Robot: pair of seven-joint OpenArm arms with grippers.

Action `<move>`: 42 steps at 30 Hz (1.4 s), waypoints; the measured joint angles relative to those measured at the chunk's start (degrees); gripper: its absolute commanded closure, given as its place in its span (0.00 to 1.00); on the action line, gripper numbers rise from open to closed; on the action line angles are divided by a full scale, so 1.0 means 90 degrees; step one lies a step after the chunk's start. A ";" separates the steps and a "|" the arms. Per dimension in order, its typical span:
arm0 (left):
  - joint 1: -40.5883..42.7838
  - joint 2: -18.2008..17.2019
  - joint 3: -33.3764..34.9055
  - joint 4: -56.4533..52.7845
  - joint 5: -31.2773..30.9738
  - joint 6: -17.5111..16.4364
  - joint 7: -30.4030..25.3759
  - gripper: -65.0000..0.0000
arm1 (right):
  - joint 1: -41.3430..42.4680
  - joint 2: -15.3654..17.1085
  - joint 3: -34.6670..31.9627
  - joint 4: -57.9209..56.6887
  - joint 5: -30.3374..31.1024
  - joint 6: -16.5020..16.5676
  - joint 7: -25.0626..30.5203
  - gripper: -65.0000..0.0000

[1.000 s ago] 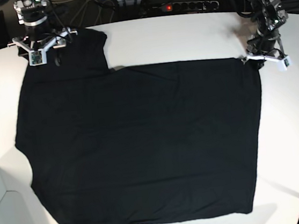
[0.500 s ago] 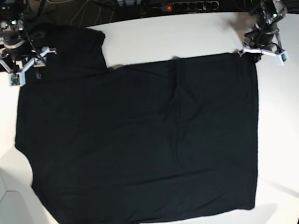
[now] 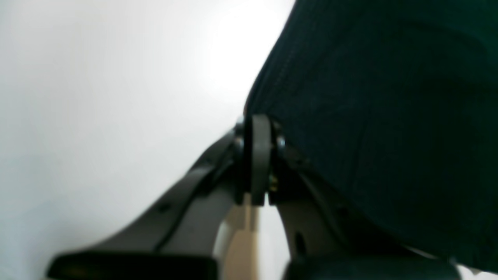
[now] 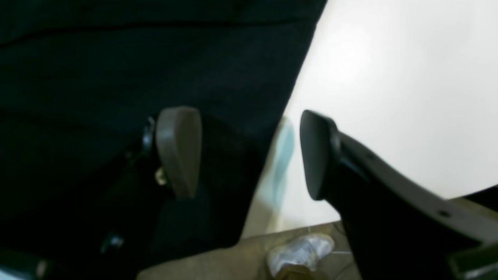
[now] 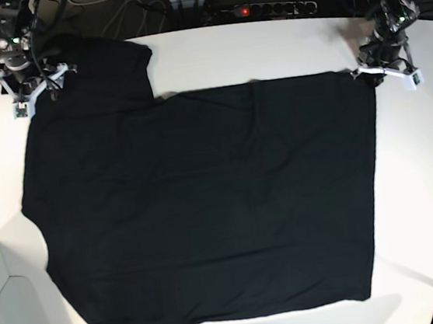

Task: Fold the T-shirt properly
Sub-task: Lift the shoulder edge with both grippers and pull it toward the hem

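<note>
At the far corner of the table on the base view's right, the left tool [image 5: 385, 72] is clamped on the hem corner of the T-shirt [image 5: 206, 210], its jaws pressed together on the cloth edge in the left wrist view. Across the table, the right tool [image 5: 28, 89] hangs with its jaws spread wide over the sleeve edge, one pad [image 4: 179, 149] above black cloth and the other above bare table [image 5: 266, 47], holding nothing. The T-shirt lies spread flat, print hidden, covering most of the table, its sleeve near the right tool and its bottom hem toward the left tool. This looks like the spreading and straightening step, with no fold made yet. Next, I judge, the right tool must come down and close on the sleeve or shoulder edge so both arms can carry a fold together.
</note>
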 measured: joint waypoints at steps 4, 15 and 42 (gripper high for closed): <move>0.0000 -0.0005 0.0000 0.0000 -0.0002 0.0000 0.0000 1.00 | 0.0036 0.0022 -0.0002 -0.0160 0.0061 -0.0002 0.0177 0.42; 0.0000 0.0012 -0.0034 0.0015 0.0000 0.0000 0.0012 1.00 | 0.0049 0.0036 -0.0022 -0.0209 0.0148 0.0056 0.0219 1.00; -0.0070 0.0051 -0.0675 0.1513 0.0027 0.0051 0.0155 1.00 | 0.0449 -0.0005 0.0563 0.1253 0.0389 0.0760 0.0197 1.00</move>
